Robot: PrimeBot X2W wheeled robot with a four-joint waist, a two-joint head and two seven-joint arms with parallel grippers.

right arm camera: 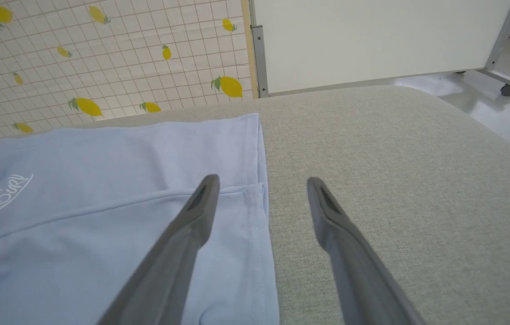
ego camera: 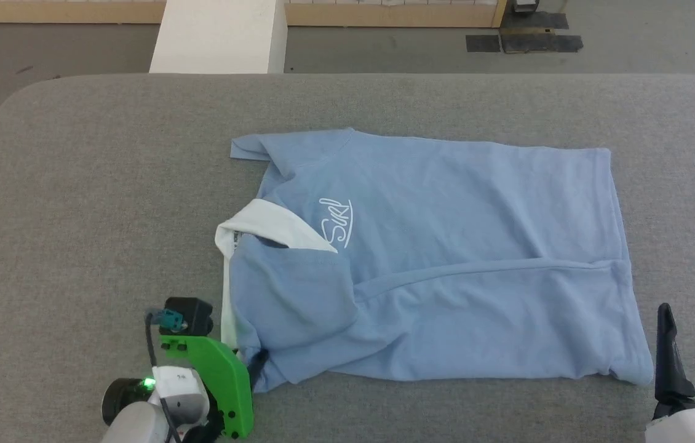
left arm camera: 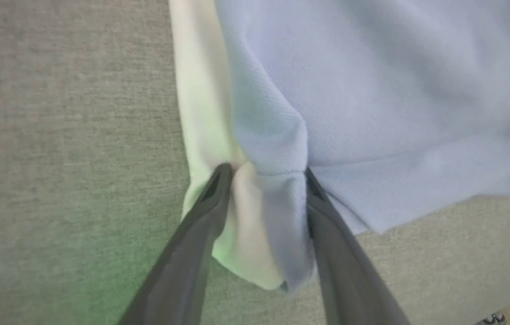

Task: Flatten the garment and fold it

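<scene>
The garment [ego camera: 446, 258], a light blue polo shirt, lies on the grey table with its white collar [ego camera: 267, 224] to the left and its hem to the right. The near long side is folded over the body, and the white script logo [ego camera: 336, 221] shows on the chest. My left gripper [ego camera: 255, 364] is at the shirt's near left corner. In the left wrist view it [left arm camera: 264, 174] straddles a bunched fold of blue and white cloth [left arm camera: 264, 216], jaws still wide, cloth touching both fingers. My right gripper [ego camera: 691, 312] stands open at the hem's near corner, one finger over the garment [right arm camera: 101, 225], holding nothing [right arm camera: 262, 180].
The grey padded table [ego camera: 107, 184] has rounded far corners, with bare surface left of the shirt and along the front edge. Beyond it stand a white block [ego camera: 218, 37] and grey floor. A lemon-patterned wall [right arm camera: 101, 54] and a white board on casters [right arm camera: 372, 36] lie past the table.
</scene>
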